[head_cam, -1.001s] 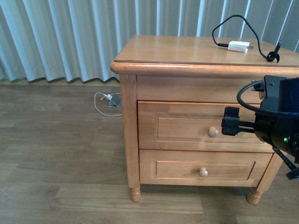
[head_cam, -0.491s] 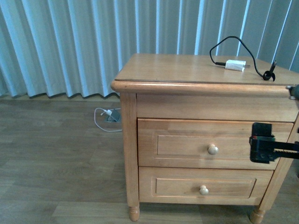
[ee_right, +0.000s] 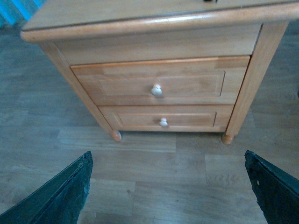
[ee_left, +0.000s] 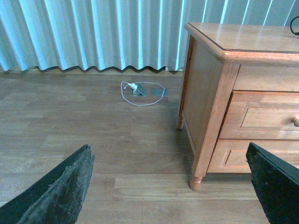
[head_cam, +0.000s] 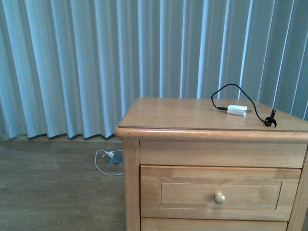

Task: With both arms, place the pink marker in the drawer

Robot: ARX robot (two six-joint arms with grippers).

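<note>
The drawer [head_cam: 220,192] is seen shut, honey-coloured with a recessed panel and a round pale knob [head_cam: 219,198].

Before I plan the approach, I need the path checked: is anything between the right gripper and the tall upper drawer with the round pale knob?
Nothing visible. In the right wrist view only bare wooden floor separates the open right gripper from the closed honey-coloured upper drawer. No pink marker is in view.

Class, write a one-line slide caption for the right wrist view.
Open gripper above wood floor, facing a nightstand with both drawers shut: upper drawer and lower drawer.
</note>
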